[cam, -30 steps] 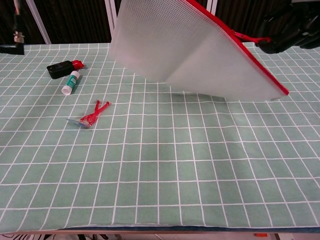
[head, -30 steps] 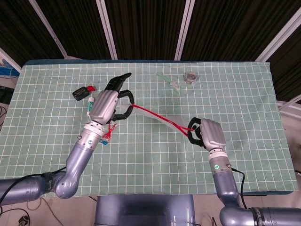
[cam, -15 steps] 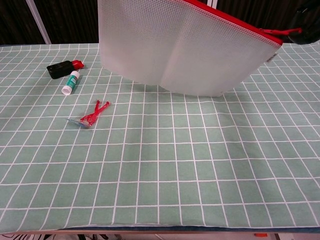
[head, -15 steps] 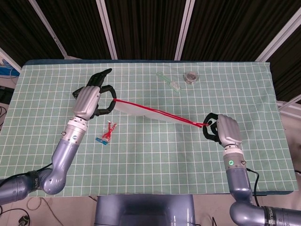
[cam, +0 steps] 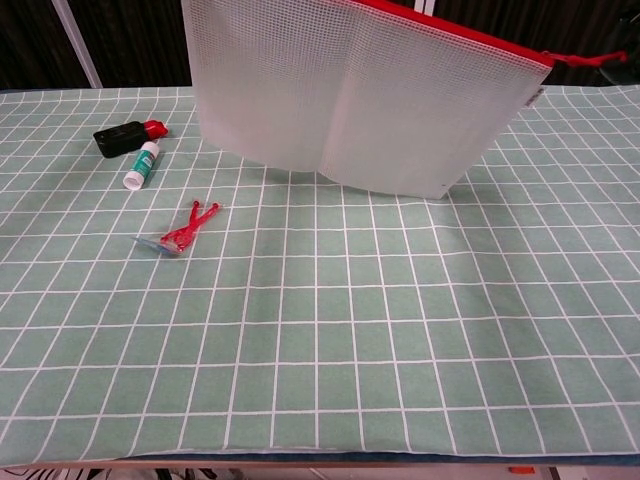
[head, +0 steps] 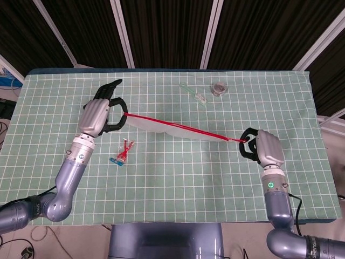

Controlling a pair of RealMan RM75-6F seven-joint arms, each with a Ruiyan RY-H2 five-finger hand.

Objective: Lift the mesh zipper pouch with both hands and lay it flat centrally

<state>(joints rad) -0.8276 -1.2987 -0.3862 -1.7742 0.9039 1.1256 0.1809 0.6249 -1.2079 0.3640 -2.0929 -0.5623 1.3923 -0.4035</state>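
Note:
The white mesh zipper pouch (cam: 350, 95) with a red zipper edge (head: 178, 125) hangs stretched in the air above the table, its lower edge clear of the green gridded mat (cam: 330, 330). My left hand (head: 99, 114) pinches the pouch's left top corner. At the other end, my right hand (head: 264, 148) holds the red zipper pull. In the chest view my left hand is out of frame; the pouch, the red pull (cam: 600, 58) and some of my right hand's dark fingers show.
On the left of the mat lie a black and red item (cam: 125, 135), a small white bottle (cam: 140, 165) and a red clip (cam: 185, 232). At the back sit a clear green tool (head: 194, 94) and a small round jar (head: 218, 88).
Both hands have moved apart, left hand further left and right hand further right. The pouch is pulled tauter and hangs more level than a second ago.

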